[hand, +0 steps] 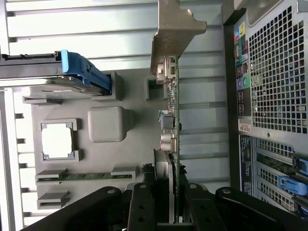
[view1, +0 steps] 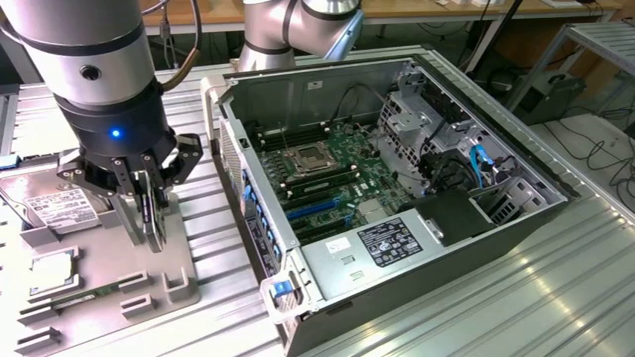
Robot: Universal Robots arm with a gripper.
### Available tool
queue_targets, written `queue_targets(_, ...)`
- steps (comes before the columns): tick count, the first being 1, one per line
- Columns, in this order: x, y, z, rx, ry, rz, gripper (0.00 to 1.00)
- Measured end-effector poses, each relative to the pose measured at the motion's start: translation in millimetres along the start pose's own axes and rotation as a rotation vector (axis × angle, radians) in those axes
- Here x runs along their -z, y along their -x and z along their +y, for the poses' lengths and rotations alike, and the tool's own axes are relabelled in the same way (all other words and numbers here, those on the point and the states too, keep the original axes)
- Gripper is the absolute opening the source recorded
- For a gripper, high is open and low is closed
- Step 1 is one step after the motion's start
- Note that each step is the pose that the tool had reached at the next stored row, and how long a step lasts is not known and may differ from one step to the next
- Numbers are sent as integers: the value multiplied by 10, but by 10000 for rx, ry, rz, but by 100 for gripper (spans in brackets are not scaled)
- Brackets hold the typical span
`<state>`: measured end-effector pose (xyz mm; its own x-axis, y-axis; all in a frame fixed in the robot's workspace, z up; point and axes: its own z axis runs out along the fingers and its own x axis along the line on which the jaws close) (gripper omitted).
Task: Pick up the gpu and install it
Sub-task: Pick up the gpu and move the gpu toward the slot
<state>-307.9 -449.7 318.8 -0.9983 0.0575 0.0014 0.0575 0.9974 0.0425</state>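
— Where is the gpu (view1: 154, 230) seen?
— It is clamped edge-on between the fingers of the gripper (view1: 149, 197), over the grey tray (view1: 100, 268), at the exterior view's left of the open computer case (view1: 328, 97).
— Is the tray touched by it?
— That cannot be told. Its lower edge is hard to make out, and its upper part is covered by the fingers.

At the upper left of the exterior frame we see the arm (view1: 85, 44), a thick silver-grey tube with one small dark round hole (view1: 89, 72), then a black collar (view1: 114, 123) with a lit blue dot (view1: 116, 134), then the black claw (view1: 147, 204) of bolted linkage bars.
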Motion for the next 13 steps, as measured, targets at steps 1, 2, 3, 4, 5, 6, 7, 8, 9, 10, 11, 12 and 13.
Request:
queue_targets(1, 3, 0, 0, 0, 0, 1, 28)
queue_targets(2, 5, 0, 0, 0, 0, 0, 28)
queue_targets(3, 10, 0, 0, 0, -2, 3, 28)
queue_targets(4, 13, 0, 1, 0, -1, 2, 28)
queue_targets(5, 17, 0, 1, -1, -2, 2, 28)
queue_targets(6, 19, 0, 1, 0, -1, 1, 28)
queue_targets(7, 22, 0, 1, 0, 0, 1, 28)
queue_targets(8, 26, 0, 1, 0, -1, 1, 28)
queue_targets(9, 30, 0, 1, 0, -1, 1, 28)
queue_targets(10, 32, 0, 1, 0, -1, 1, 28)
queue_targets(11, 34, 0, 1, 0, 0, 1, 28)
queue_targets(12, 38, 0, 2, 0, -1, 1, 28)
queue_targets(13, 41, 0, 2, 0, 0, 1, 28)
